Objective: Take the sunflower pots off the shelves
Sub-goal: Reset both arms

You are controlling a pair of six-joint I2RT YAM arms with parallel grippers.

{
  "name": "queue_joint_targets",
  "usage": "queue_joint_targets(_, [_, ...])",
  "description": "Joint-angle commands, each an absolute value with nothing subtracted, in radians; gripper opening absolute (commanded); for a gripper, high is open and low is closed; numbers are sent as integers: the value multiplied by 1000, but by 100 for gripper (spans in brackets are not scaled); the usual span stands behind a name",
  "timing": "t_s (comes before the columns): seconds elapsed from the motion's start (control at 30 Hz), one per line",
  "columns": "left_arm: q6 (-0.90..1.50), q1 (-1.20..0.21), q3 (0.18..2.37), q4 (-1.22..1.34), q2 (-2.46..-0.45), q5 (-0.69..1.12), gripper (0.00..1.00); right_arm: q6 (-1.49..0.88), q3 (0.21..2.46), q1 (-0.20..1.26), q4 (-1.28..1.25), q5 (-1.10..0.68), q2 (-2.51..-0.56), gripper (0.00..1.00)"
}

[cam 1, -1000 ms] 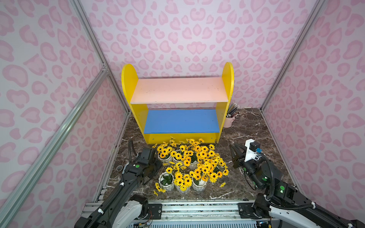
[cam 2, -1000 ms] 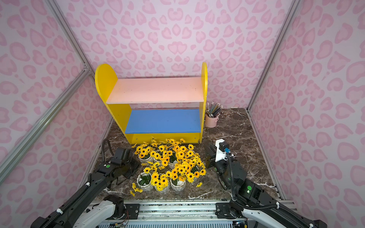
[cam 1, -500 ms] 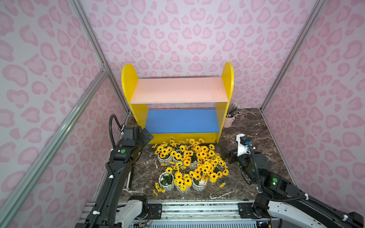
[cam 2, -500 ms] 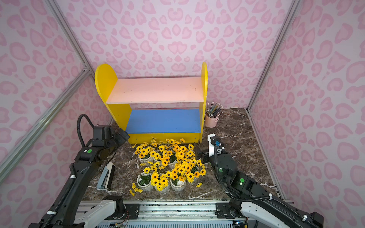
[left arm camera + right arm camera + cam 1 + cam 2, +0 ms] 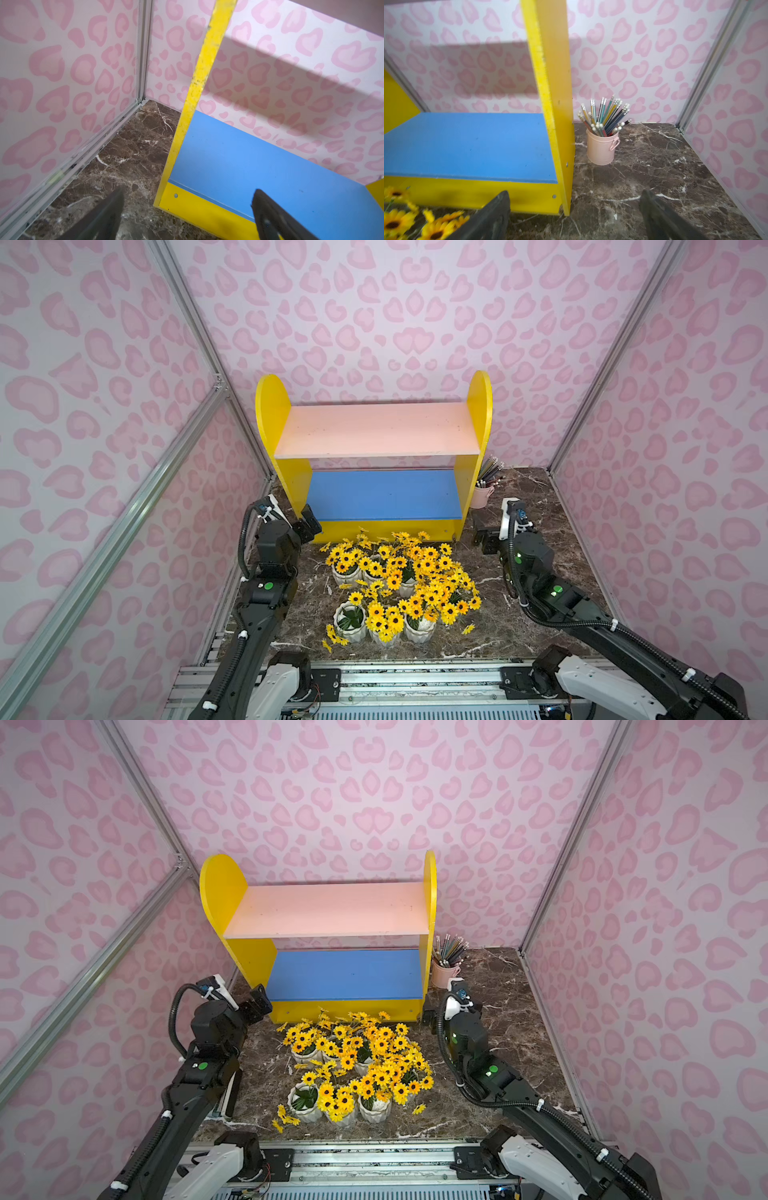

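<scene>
Standing bunched together on the marble tabletop (image 5: 557,543), the sunflower pots (image 5: 399,585) are seen in both top views just in front of the shelves (image 5: 376,429), off its boards. Their yellow blooms overlap so much that the pots cannot be counted with certainty; three white ribbed ones (image 5: 351,622) are made out along the near edge of the bunch. A loose bloom (image 5: 468,628) is seen lying on the tabletop beside them. The pale pink upper board (image 5: 328,909) and the blue lower board (image 5: 345,973) are framed by yellow side panels (image 5: 272,414). The left tool (image 5: 311,526) is held near the left front corner of the shelves; in the left wrist view its fingers (image 5: 108,212) are spread wide, released, with nothing gripped. The right tool (image 5: 483,536) is held near the right front corner, and in the right wrist view its fingers (image 5: 496,209) are likewise parted, released. A pink cup of pencils (image 5: 602,145) is set just beside the right side panel, apart from the pots.
</scene>
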State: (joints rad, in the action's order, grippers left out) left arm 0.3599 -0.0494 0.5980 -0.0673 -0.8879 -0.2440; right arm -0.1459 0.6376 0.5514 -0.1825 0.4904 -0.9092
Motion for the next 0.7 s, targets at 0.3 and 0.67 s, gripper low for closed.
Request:
queue_joint_targets(0.3, [212, 40, 291, 722, -1112, -31, 98, -121, 443, 214, -503, 216, -960, 99])
queue_joint_targets(0.67, [53, 19, 165, 1124, -1288, -137, 98, -70, 352, 74, -818, 123, -1164, 99])
